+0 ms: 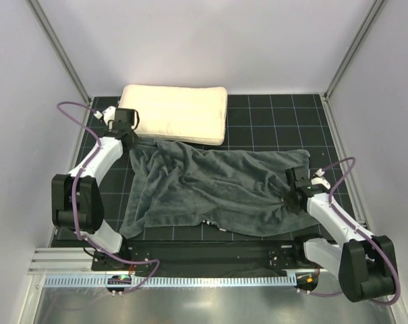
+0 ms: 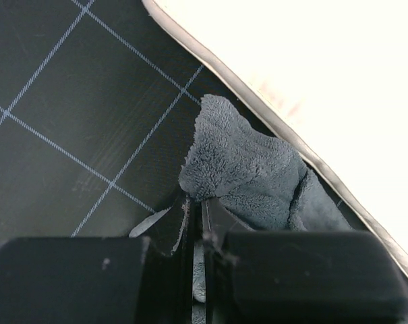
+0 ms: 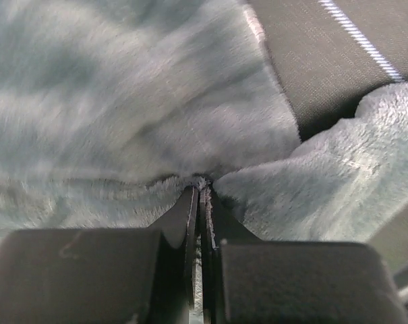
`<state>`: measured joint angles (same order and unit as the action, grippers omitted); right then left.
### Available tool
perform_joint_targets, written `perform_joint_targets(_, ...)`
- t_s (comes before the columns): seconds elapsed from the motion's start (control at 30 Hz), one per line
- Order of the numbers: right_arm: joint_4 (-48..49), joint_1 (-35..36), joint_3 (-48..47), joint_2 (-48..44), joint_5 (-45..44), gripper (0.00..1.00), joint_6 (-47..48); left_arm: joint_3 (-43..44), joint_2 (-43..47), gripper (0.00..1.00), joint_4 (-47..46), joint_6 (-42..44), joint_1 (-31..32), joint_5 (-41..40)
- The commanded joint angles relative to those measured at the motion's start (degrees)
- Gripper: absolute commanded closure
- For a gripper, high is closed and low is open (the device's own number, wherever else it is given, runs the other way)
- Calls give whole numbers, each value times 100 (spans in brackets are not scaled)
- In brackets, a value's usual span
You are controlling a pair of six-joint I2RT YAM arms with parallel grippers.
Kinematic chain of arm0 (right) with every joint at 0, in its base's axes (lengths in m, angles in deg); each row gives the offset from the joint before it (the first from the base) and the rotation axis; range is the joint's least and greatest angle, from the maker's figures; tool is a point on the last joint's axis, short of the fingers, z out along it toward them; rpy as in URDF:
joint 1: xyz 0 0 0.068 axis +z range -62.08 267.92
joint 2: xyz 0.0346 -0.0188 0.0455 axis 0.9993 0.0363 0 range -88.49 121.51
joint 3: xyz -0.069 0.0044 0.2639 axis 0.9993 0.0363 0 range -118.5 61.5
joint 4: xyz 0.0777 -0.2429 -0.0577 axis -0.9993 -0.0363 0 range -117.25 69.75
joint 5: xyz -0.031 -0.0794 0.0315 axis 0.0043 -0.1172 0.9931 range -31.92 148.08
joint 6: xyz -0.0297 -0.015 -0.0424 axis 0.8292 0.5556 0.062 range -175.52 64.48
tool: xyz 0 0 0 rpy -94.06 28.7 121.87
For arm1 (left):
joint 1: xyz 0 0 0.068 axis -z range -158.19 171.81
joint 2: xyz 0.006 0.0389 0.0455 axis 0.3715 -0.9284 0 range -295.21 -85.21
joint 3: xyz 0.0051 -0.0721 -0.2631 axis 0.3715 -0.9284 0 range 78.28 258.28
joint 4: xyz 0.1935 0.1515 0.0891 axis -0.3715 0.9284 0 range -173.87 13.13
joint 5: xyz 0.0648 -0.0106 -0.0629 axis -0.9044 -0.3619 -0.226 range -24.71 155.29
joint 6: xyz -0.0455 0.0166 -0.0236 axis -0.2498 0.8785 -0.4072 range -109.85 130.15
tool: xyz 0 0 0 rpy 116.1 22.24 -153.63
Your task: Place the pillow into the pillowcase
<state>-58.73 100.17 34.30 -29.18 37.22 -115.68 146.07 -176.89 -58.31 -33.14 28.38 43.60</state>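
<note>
1. Claw on the left arm (image 2: pixel 197 214): clamped on the far-left corner of the pillowcase (image 1: pixel 210 189), just beside the near edge of the pillow (image 1: pixel 177 111); probably anchoring one side of the sleeve.
2. Pillow: flat at the far side of the tabletop (image 1: pixel 271 121), wholly outside the grey sleeve.
3. Claw on the right arm (image 3: pixel 202 192): pinched shut on the pillowcase's right edge, well apart from the pillow; apparently holding the cloth spread.

White panels (image 1: pixel 190 40) and aluminium posts (image 1: pixel 62 50) are enclosing a black gridded mat (image 1: pixel 271 118): a robot lab cell.
</note>
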Motion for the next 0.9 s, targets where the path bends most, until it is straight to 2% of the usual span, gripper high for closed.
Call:
perform_joint_targets(0.0, 482, -792, 215, 116, 284, 96, 30, -20, 238, 94, -104, 5, -24, -309)
perform_joint_targets(0.1, 342, -1382, 93, 99, 242, 96, 206, -46, 212, 95, -148, 48, -24, -336)
perform_joint_targets(0.3, -404, -1980, -346, -586, -654, 96, 58, -125, 124, 97, -227, 57, -15, -309)
perform_joint_targets(0.4, -704, -1990, -409, -1069, -1373, 96, -214, -169, 63, 98, -280, 48, 20, -300)
perform_joint_targets(0.57, -1047, -2086, -400, -1755, -1929, 96, -855, -222, 27, 98, -280, 66, 46, -344)
perform_joint_targets(0.63, -1022, -2104, -435, -1879, -2000, 96, -840, -240, 71, 98, -289, 75, 46, -371)
perform_joint_targets(0.67, -978, -2095, -444, -1914, -1983, 92, -770, -240, 97, 98, -280, 92, 46, -388)
perform_joint_targets(0.7, -960, -2104, -487, -1932, -1974, 82, -699, -231, 98, 97, -280, 101, 38, -388)
perform_joint_targets(0.73, -916, -2104, -523, -1932, -1844, 66, -560, -222, 124, 96, -254, 101, 46, -388)
perform_joint_targets(0.77, -829, -2104, -558, -1906, -1747, 41, -367, -214, 133, 94, -227, 101, 46, -380)
perform_joint_targets(0.8, -558, -2104, -654, -1853, -1563, 34, 244, -214, 159, 85, -218, 110, 46, -371)
perform_joint_targets(0.83, -486, -2104, -725, -1835, -1387, 29, 442, -213, 159, 79, -192, 127, 46, -371)
perform_joint_targets(0.87, -407, -2095, -804, -1809, -976, 25, 679, -205, 177, 66, -157, 119, 46, -379)
